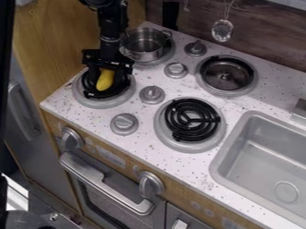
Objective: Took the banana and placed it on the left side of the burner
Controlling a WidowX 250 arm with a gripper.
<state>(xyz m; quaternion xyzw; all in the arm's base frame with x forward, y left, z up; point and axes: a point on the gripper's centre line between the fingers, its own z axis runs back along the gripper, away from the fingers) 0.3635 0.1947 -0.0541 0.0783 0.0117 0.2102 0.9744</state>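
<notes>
The black gripper (108, 61) hangs at the upper left, directly over the front-left burner (99, 102). A yellow banana (105, 80) is just below the gripper's body, over the middle of this burner. Its upper end is partly hidden by the gripper, and its lower end points toward the front of the counter. Black parts of the gripper and the dark coil blend together around the banana, so I cannot tell whether it is held or resting on the coil.
Behind the gripper a metal pot (144, 46) stands on the back-left burner. A dark round pan (226, 75) is on the back-right burner, with a black coil (192, 119) in front of it. Several grey knobs stand between the burners. The sink (268, 164) is at the right.
</notes>
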